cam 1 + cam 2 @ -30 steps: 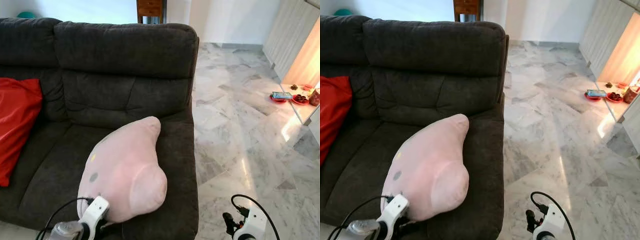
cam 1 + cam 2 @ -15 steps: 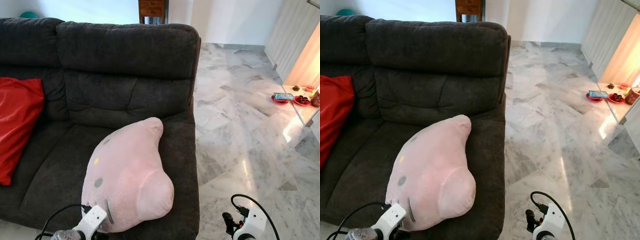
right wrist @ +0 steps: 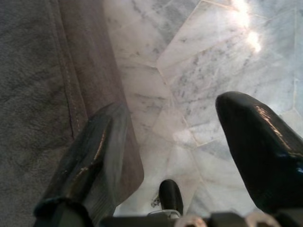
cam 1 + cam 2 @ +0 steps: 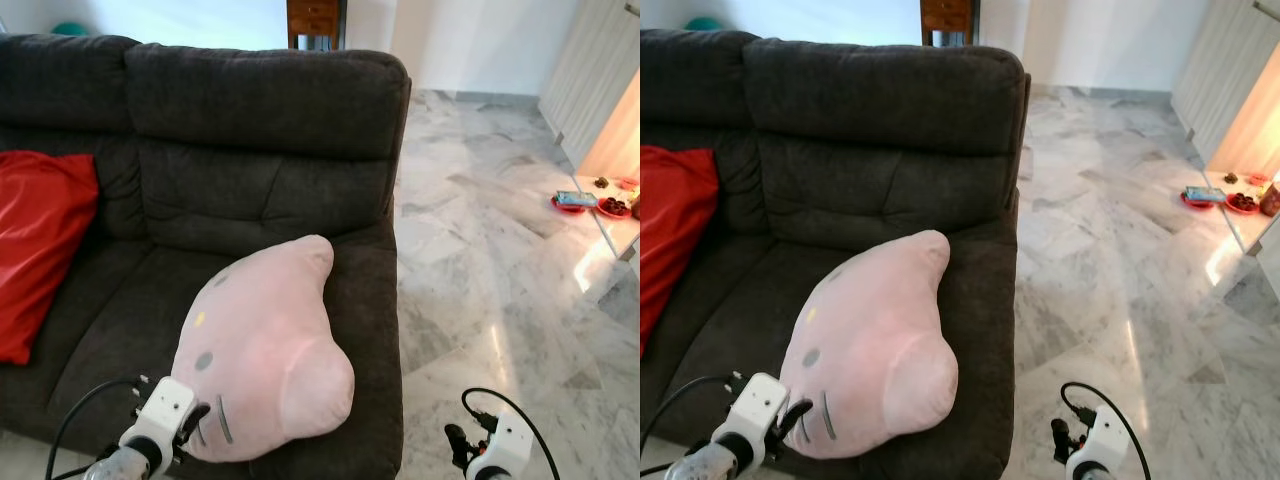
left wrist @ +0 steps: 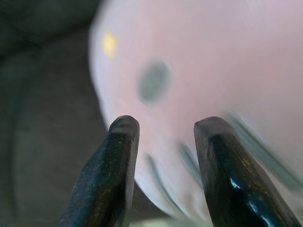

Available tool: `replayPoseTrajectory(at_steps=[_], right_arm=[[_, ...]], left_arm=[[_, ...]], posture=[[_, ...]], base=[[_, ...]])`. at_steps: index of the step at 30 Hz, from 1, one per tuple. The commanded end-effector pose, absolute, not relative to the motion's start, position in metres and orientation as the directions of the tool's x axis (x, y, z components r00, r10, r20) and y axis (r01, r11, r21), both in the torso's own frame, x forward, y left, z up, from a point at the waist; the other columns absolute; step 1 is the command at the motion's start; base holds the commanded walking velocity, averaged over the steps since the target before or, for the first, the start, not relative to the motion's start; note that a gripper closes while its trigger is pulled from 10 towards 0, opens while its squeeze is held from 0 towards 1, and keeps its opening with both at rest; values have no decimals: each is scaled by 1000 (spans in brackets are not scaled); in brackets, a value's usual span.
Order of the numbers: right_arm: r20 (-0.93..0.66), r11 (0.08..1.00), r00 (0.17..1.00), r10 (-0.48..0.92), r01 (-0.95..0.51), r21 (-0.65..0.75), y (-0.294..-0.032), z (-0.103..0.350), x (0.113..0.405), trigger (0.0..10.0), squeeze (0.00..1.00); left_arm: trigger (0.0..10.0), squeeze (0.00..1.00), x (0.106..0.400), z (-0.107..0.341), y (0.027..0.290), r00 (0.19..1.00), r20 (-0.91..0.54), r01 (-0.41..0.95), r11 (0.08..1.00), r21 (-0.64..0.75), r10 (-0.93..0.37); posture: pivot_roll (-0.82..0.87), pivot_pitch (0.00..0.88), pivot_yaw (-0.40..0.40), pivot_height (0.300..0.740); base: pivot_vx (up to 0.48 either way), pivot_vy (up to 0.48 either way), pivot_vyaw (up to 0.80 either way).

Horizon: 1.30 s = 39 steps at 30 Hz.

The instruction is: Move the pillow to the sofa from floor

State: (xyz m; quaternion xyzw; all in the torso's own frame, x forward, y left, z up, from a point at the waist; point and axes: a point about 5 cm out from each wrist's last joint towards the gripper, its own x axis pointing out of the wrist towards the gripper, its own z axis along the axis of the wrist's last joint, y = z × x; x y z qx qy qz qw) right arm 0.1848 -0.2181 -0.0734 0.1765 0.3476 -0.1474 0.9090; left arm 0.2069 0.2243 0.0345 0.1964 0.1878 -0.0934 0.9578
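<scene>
Left gripper [image 5: 161, 156] backed off the pillow [image 4: 265, 355], fingers apart, empty. Pillow lies on sofa [image 4: 250, 130] seat, just ahead of it, long axis toward backrest. Right gripper [image 3: 189, 156] open, idle.

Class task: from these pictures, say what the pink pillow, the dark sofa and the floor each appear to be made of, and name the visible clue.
Pink character-face pillow: soft matte plush, probably; it bulges and dents.
Dark grey sofa: suede-like brushed fabric, with mottled nap and stitched seams.
Floor: polished grey-veined marble or marble-look tile, glossy with reflections and joint lines.
</scene>
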Motion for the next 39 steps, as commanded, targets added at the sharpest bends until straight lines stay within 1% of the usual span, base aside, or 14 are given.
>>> replayPoseTrajectory(at_steps=[1,3,7,8,10,12,16,21,25,27,28,30,35,39], right_arm=[[-685,897,715,-139,384,219,-218,-73,187,10000,0],[-680,896,720,-141,385,222,-217,-72,188,10000,0],[-666,890,730,-152,394,228,-218,-71,189,10000,0],[-656,891,737,-161,394,224,-218,-70,189,10000,0],[-653,892,739,-164,393,221,-218,-70,190,10000,0],[-626,909,763,-162,363,207,-219,-67,192,10000,0],[-555,926,817,-160,319,202,-219,-60,197,10000,0],[-513,945,846,-145,272,182,-219,-56,200,10000,0],[-475,948,869,-141,257,189,-219,-53,201,10000,0],[-281,964,949,-145,200,177,-215,-14,250,10000,0],[-281,964,949,-145,200,177,-215,-14,250,10000,0],[-166,968,974,-151,180,173,-213,9,271,10000,0],[-55,972,986,-160,167,165,-215,30,284,10000,0],[-30,973,986,-161,164,164,-216,34,286,10000,0]], left_arm=[[10000,0,214,47,229,947,-319,169,911,377,-44],[10000,0,225,54,234,969,-245,61,917,395,41],[10000,0,239,59,233,979,-174,-32,920,391,108],[10000,0,253,63,228,984,-132,-58,922,383,117],[10000,0,257,64,225,986,-121,-62,923,379,115],[10000,0,276,70,212,993,-79,-54,930,363,88],[10000,0,296,79,196,997,-27,-65,936,346,79],[10000,0,299,82,189,998,4,-57,930,362,59],[10000,0,293,74,189,998,6,-60,932,358,62],[10000,0,289,69,187,999,-1,-42,936,349,46],[10000,0,289,69,187,999,-1,-42,936,349,46],[10000,0,287,67,183,1000,-3,-24,942,334,27],[10000,0,288,66,177,1000,6,-6,942,336,5],[10000,0,288,66,177,1000,14,-3,939,344,-2]], posture=[[73,0,-51,740],[70,0,-50,740],[69,0,-54,740],[69,0,-55,740],[69,0,-55,740],[67,0,-55,740],[37,0,-41,740],[33,0,-35,740],[31,0,-36,740],[31,0,-36,740],[31,0,-36,740],[31,0,-32,740],[19,0,-24,740],[17,0,-24,740]], base=[[0,0,0],[0,0,0],[0,0,0],[0,0,0],[0,0,0],[0,0,0],[0,0,0],[0,0,0],[0,0,0],[0,0,0],[0,0,0],[0,0,0],[0,0,0],[0,0,0]])
